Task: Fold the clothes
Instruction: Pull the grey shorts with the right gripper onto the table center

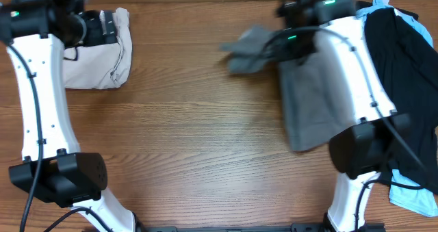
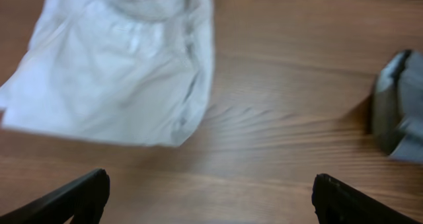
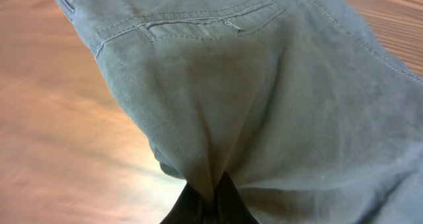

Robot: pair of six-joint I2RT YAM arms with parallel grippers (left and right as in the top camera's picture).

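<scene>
Mid-grey shorts (image 1: 304, 102) lie at the table's right, one end lifted and trailing left at the far side. My right gripper (image 3: 213, 196) is shut on a pinch of their fabric; the waistband and back pocket (image 3: 198, 22) show in the right wrist view. In the overhead view this gripper (image 1: 287, 44) is right of centre, toward the far side. Folded beige shorts (image 1: 96, 57) lie at the far left and also show in the left wrist view (image 2: 119, 59). My left gripper (image 2: 211, 194) is open and empty above bare wood beside them; in the overhead view it (image 1: 102, 27) is over their far edge.
A black garment (image 1: 404, 88) and a light-blue one (image 1: 414, 194) are heaped at the right edge, partly under the right arm. The grey shorts' lifted end shows in the left wrist view (image 2: 400, 105). Both arm bases stand at the near edge of the wooden table (image 1: 198, 136).
</scene>
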